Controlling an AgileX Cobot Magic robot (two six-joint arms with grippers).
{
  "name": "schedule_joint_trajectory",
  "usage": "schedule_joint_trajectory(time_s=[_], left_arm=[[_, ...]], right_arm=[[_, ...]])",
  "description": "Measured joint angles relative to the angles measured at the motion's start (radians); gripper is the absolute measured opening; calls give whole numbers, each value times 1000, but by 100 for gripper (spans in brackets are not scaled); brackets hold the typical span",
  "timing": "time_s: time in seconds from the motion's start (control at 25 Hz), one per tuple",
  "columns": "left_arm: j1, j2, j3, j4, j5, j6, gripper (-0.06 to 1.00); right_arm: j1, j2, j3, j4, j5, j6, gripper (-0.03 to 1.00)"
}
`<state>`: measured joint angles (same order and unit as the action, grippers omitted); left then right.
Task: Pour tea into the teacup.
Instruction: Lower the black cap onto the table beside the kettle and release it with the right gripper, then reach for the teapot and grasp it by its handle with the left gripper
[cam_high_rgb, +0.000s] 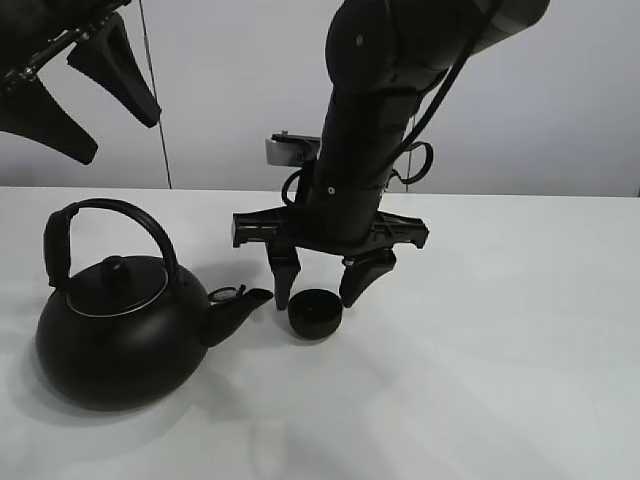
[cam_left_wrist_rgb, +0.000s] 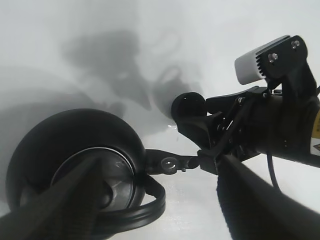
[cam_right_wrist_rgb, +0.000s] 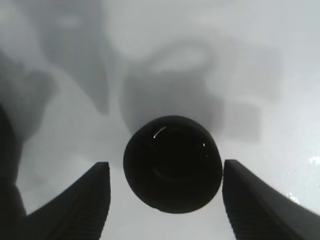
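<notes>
One kettle (cam_high_rgb: 110, 340), one teacup (cam_high_rgb: 315, 315) and two arms share a single white, smooth table (cam_high_rgb: 500, 380); each arm ends in two dark, wedge-shaped fingers.

The kettle is round and squat, matt black, with an arched handle, a knobbed lid ringed in bright metal and a short spout; it stands on the left of the table, its spout pointing at the teacup, near it but apart.

The teacup is small, low, round and handleless, black with a faint sheen on the rim; it sits upright near the middle of the table.

The right fingers (cam_high_rgb: 284, 275) stand either side of it, parted, a gap showing at the left side only, gripping nothing; the left fingers (cam_high_rgb: 120, 65) hang spread above the kettle, empty.
</notes>
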<state>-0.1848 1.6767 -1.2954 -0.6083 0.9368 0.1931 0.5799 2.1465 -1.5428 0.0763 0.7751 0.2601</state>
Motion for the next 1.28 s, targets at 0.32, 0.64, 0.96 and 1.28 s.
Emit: schedule_joint_trajectory(time_s=[0.32, 0.64, 0.96, 1.28], left_arm=[[0, 0, 0, 0, -1, 0, 48], [0, 0, 0, 0, -1, 0, 48], [0, 0, 0, 0, -1, 0, 48], [0, 0, 0, 0, -1, 0, 48]], right_arm=[[0, -7, -50, -68, 23, 1, 45], [-66, -71, -53, -280, 94, 27, 45], [-268, -303, -53, -430, 189, 13, 45], [-427, -678, -53, -446, 289, -94, 45]])
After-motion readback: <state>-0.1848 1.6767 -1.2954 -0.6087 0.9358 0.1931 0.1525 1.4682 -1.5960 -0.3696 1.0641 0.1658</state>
